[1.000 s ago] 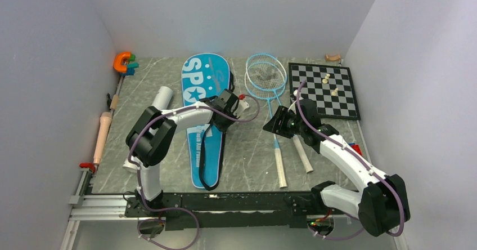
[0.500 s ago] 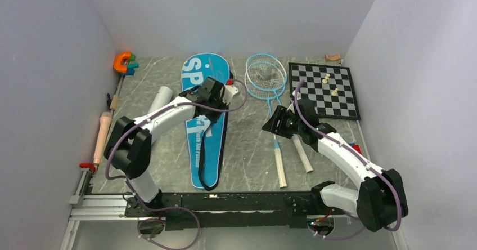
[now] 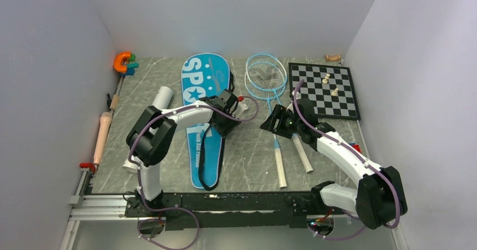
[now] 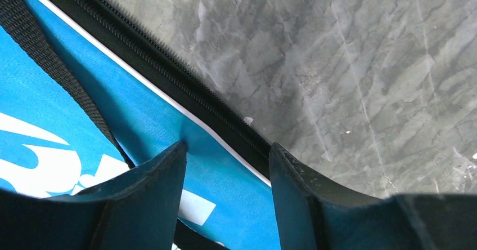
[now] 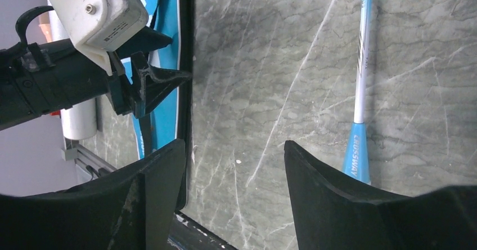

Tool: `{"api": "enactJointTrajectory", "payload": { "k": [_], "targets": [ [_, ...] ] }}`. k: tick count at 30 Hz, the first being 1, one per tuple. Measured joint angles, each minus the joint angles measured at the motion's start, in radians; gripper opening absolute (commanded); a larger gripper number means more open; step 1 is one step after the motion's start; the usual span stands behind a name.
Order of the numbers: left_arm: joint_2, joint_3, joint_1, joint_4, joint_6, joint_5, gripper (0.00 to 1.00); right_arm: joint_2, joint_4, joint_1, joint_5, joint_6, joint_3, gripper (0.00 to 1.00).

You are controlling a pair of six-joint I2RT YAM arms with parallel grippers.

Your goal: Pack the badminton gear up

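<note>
The blue "SPORT" bag (image 3: 198, 143) lies flat at centre-left, its black strap (image 4: 50, 70) across it. My left gripper (image 3: 226, 121) hovers low over the bag's right edge, open; its fingertips (image 4: 171, 160) straddle the white piping and the black zipper (image 4: 185, 86), clamping nothing. Two light-blue rackets (image 3: 265, 75) lie right of the bag, white handles (image 3: 280, 170) pointing toward me. My right gripper (image 3: 270, 124) is open above bare table between bag and racket shaft (image 5: 363, 64), holding nothing. A long white tube (image 3: 161, 98) lies left of the bag.
A black-and-white chessboard (image 3: 337, 106) carrying small pale pieces (image 3: 326, 80) sits at the back right. An orange clamp (image 3: 122, 62) stands at the back left. A wooden-handled tool (image 3: 103, 134) lies along the left rail. Walls close in left, right and behind.
The left gripper swung up toward the bag's head and came back to its right edge, its jaws going from shut to open. The right gripper widened and edged slightly left.
</note>
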Motion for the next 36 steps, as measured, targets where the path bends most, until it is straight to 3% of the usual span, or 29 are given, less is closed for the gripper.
{"api": "enactJointTrajectory", "payload": {
  "k": [7, 11, 15, 26, 36],
  "targets": [
    [0.010, 0.002, -0.005, 0.007, 0.010, -0.024, 0.26, -0.022, 0.000, 0.000, 0.000, 0.002, 0.000, 0.62],
    [0.010, 0.002, 0.002, 0.010, 0.010, -0.014, 0.17, -0.041, -0.001, 0.000, 0.002, 0.003, 0.000, 0.61],
    [0.010, 0.002, 0.023, 0.010, 0.002, 0.013, 0.00, -0.057, -0.005, 0.000, 0.008, 0.003, -0.001, 0.60],
    [-0.028, 0.002, 0.047, -0.021, -0.004, 0.036, 0.00, -0.064, -0.010, 0.000, 0.010, 0.003, -0.001, 0.59],
    [-0.249, 0.001, 0.129, -0.083, -0.012, 0.109, 0.00, 0.004, 0.026, -0.001, 0.002, 0.013, 0.000, 0.60]
  ]
}}
